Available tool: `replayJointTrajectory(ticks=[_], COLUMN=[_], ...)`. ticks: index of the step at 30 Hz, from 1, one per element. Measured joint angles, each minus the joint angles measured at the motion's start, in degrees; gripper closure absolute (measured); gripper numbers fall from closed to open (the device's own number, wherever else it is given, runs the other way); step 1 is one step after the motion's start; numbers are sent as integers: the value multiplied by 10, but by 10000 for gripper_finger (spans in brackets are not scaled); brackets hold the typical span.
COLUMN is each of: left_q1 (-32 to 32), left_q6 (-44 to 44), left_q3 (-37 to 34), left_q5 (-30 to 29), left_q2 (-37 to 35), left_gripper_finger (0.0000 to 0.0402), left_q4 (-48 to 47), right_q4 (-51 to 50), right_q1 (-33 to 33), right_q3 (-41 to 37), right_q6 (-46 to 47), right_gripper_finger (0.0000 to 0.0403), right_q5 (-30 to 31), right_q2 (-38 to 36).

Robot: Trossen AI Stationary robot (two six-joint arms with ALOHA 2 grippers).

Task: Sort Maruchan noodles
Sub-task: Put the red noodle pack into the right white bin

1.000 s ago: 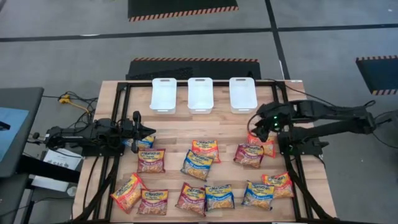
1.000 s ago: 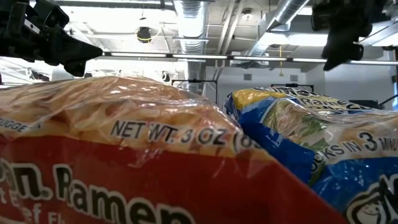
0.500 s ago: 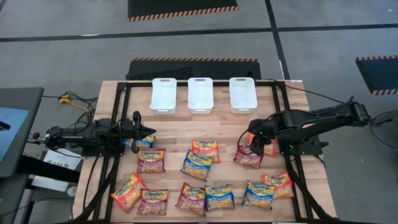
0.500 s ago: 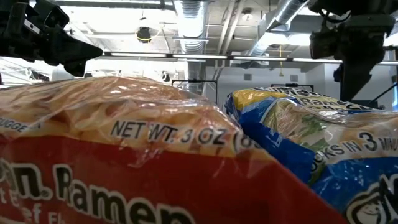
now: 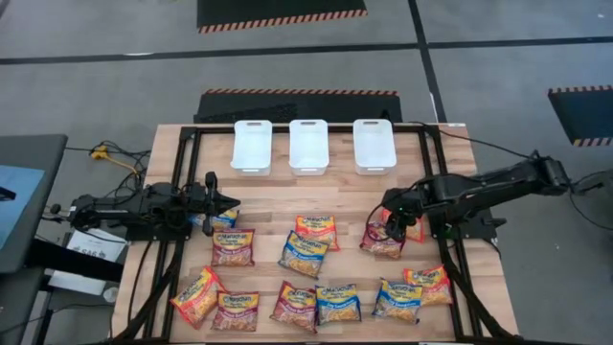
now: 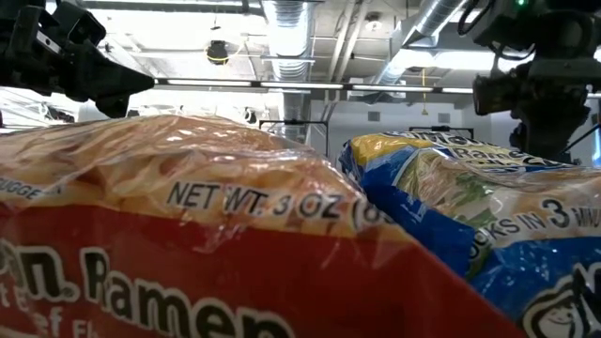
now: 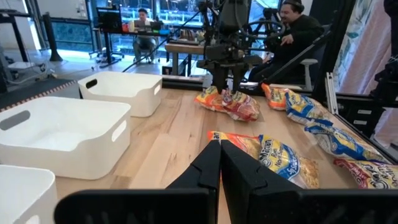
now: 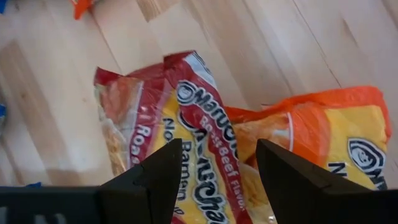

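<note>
Several Maruchan noodles packets lie flat on the wooden table point(image 5: 335, 196), in orange, blue-and-yellow and dark red. My right gripper point(image 8: 214, 180) stands open, pointing steeply down, close above a dark red packet point(image 8: 186, 118) at the table's right. That packet's edge overlaps an orange packet point(image 8: 339, 134). One finger stands on either side of the dark red packet's printed middle; I cannot tell whether they touch it. My left gripper point(image 7: 221, 163) is shut and level at the table's left, above a blue-and-yellow packet point(image 5: 223, 219).
Three white bins point(image 5: 252, 146), point(image 5: 309, 146), point(image 5: 374, 146) stand in a row along the far edge. Bare wood lies between the bins and the packets. In the low view a red packet point(image 6: 188, 263) and a blue one point(image 6: 470, 216) fill the foreground. People sit beyond the table.
My right gripper has come down and moved toward the table's near edge and a little to the left, tipping more steeply downward, to just above the dark red packet. It has stayed open. No packet has moved.
</note>
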Motion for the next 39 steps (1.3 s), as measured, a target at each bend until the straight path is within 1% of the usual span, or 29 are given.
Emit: replayJointTrajectory(ticks=[5,10,20,27,29,32,39], left_q1=[0,0,0,0,0,0,0], left_q6=[0,1,0,1,1,1,1], left_q3=[0,0,0,0,0,0,0], left_q5=[-1,-23,-26,-26,-26,-27,-28], left_q2=[0,0,0,0,0,0,0], left_gripper_finger=[401,401,401,401,401,401,401], left_q4=[0,0,-2,-3,-3,-3,-3], right_q4=[5,23,39,60,60,62,61], right_q1=[0,0,5,5,5,5,5], right_q3=[-6,-6,-5,-5,-5,-4,-5], right_q6=[0,-1,2,-2,-2,-1,7], right_gripper_finger=[172,172,172,177,189,219,322], right_q5=[0,-14,-16,-31,-31,-31,-31], right_q2=[1,4,68,100,106,113,113])
